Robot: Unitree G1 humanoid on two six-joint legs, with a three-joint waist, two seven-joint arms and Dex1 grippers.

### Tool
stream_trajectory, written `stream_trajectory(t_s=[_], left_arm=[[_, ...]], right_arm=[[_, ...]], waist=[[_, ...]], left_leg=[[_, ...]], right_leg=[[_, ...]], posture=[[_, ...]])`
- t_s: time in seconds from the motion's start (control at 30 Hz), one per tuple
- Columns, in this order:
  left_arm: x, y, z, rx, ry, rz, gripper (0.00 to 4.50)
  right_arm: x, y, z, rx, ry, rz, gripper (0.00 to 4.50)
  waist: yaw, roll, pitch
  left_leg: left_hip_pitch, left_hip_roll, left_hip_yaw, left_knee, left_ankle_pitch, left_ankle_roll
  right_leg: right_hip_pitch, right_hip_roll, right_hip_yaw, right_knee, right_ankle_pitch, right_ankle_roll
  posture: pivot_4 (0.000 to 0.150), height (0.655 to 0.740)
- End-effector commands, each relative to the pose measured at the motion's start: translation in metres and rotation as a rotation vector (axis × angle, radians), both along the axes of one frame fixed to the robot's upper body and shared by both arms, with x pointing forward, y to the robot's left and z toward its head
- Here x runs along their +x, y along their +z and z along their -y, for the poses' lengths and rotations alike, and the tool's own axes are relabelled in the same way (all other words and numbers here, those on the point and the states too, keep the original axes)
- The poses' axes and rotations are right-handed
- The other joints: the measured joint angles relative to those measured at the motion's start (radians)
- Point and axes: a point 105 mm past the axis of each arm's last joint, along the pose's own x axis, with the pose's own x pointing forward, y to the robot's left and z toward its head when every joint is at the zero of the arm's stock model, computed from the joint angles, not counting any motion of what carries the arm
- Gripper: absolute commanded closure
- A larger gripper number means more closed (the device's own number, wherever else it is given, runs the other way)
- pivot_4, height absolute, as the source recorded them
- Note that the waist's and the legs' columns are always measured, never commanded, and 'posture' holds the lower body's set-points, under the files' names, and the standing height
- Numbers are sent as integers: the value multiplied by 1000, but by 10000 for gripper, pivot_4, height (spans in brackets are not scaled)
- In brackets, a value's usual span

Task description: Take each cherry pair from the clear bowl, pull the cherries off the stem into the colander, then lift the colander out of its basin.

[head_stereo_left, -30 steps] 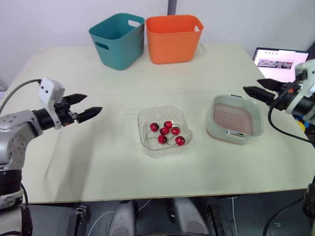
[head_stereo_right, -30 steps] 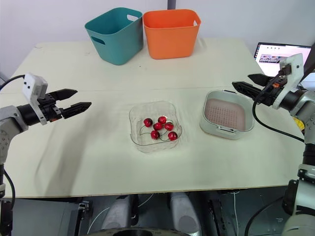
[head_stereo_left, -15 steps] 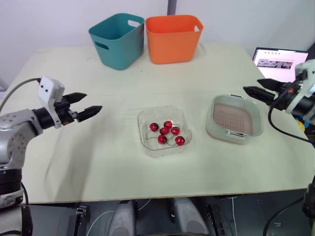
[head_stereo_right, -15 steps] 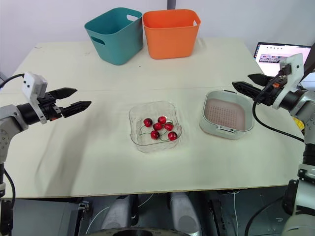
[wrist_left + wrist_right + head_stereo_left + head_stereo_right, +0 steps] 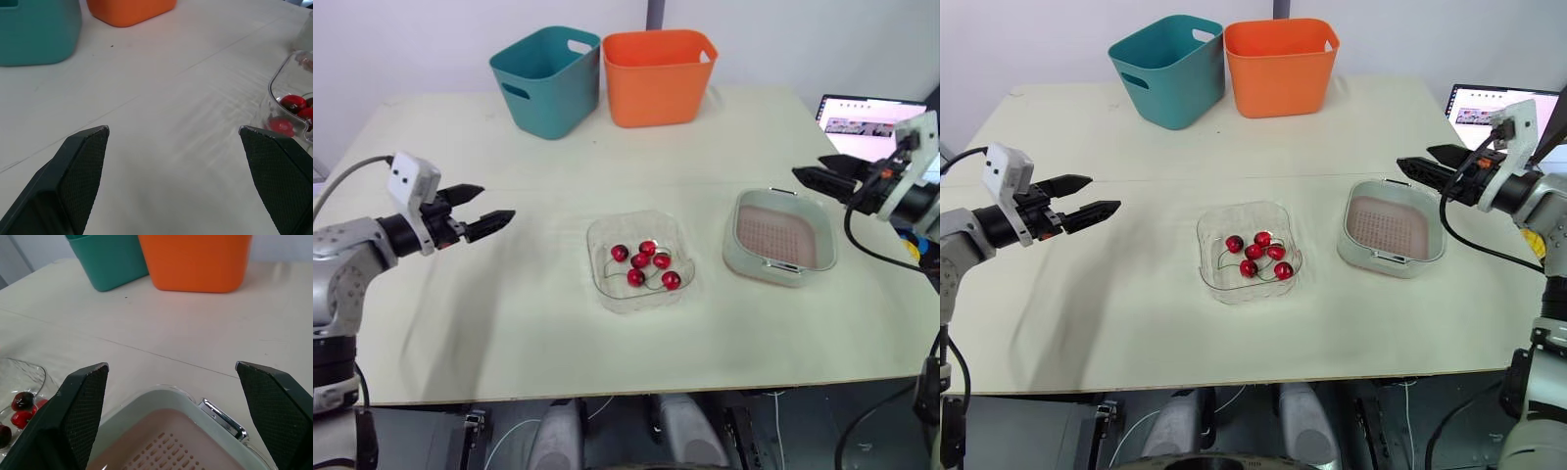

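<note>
Fingers (image 5: 80,161) of the left gripper (image 5: 495,202) stand wide apart with nothing between them, held above the table (image 5: 509,323) well to the robot's left of the clear bowl (image 5: 605,297). The right gripper (image 5: 808,168) is likewise spread wide and empty, hanging just past the far right edge of the basin (image 5: 732,258).

The cherries (image 5: 646,262), six red ones on thin green stems, lie bunched in the clear bowl at the middle of the table. The pink colander (image 5: 781,238) sits empty inside its pale basin, near the bowl on the robot's right but not touching it. No cherry has left the bowl, so I judge the task to be at its very start, with a reach into the bowl as the first step.

The stems look crossed over one another, so a pinch may drag up more than one pair. Closing on a fruit rather than a stem could squash it or make it roll away. The bowl looks light: a finger catching its rim could push or tip it. Cherries pulled off short of the colander would land on the table and roll.

A teal bin (image 5: 548,78) and an orange bin (image 5: 658,73) stand at the far edge, and a laptop (image 5: 871,116) lies off to the right
</note>
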Motion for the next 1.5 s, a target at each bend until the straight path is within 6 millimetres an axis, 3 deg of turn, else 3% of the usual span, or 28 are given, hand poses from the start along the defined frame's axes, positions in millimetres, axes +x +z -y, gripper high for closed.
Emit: stream_trajectory(t_s=[0.03,0.2,0.27,0.33,0.43,0.57,0.67,0.83,1.3,1.5], left_arm=[[-2,16,-2,22,-13,50,0],[-11,28,3,55,-97,35,0],[-24,41,16,102,-220,6,0],[-38,49,29,151,-342,-42,0],[-46,50,39,179,-412,-86,0],[-60,36,57,232,-528,-164,0],[-58,31,62,231,-530,-161,0],[-60,26,65,215,-516,-161,0],[-60,18,64,207,-507,-149,0],[-58,17,64,197,-500,-134,0]], right_arm=[[-4,27,-14,-23,43,72,153],[-8,42,-47,-87,142,84,153],[-15,45,-82,-166,280,53,153],[-22,36,-122,-281,432,5,153],[-25,27,-148,-352,523,-33,153],[-35,2,-195,-472,708,-98,153],[-29,-18,-214,-542,743,-127,2156],[-23,-40,-228,-631,771,-148,17146],[-35,-82,-234,-828,941,-240,17146],[-27,-97,-236,-906,956,-265,17146]], waist=[[0,0,0],[-2,0,0],[-3,0,0],[-4,1,0],[-2,1,0],[-1,1,0],[-1,1,0],[0,1,0],[-1,0,0],[-2,0,0]], left_leg=[[0,0,0,0,0,0],[0,0,0,0,0,0],[0,0,0,0,0,0],[-1,0,0,0,0,0],[-2,1,0,-1,0,0],[-4,0,0,0,0,0],[-4,1,0,1,0,0],[-4,1,0,1,0,0],[-4,1,0,1,0,0],[-4,1,0,1,0,0]], right_leg=[[0,0,0,0,0,0],[-1,0,0,0,0,1],[-1,0,0,0,-1,1],[-2,0,0,0,-1,1],[-4,0,0,1,-1,1],[-4,0,0,0,-1,1],[-5,0,0,1,-1,1],[-6,0,0,1,-1,1],[-6,0,0,2,1,-2],[-6,0,-1,2,1,-2]], posture=[[1500,7400],[1500,7400],[1500,7400],[1500,7400],[1500,7400],[1500,7400],[1500,7400],[1500,7400],[1500,7400],[1500,7400]])
